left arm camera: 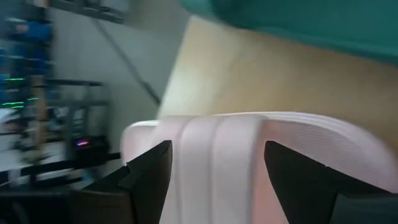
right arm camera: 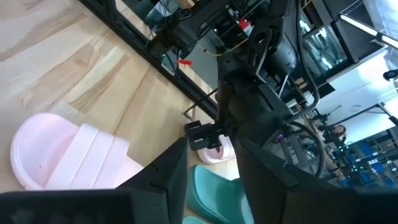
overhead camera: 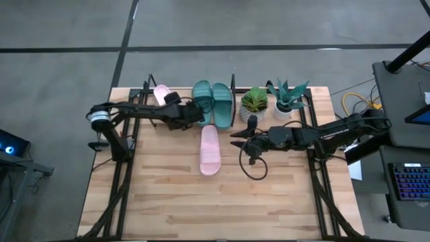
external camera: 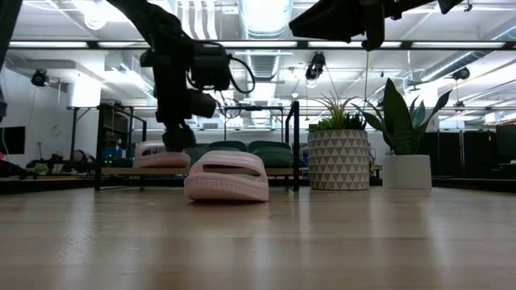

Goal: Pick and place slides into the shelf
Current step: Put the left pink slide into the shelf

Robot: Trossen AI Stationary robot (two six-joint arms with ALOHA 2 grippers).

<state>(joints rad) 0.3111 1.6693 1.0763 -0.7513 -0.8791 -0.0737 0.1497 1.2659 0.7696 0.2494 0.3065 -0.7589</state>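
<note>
Fingers of left arm straddle pink slide

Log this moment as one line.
left gripper: at pink slide on shelf | teal slides: shelved | second pink slide: on table | right gripper: waiting

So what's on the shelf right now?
The shelf holds two teal slides side by side and one pink slide, with the left gripper around it. The arm hides part of that slide.
</note>
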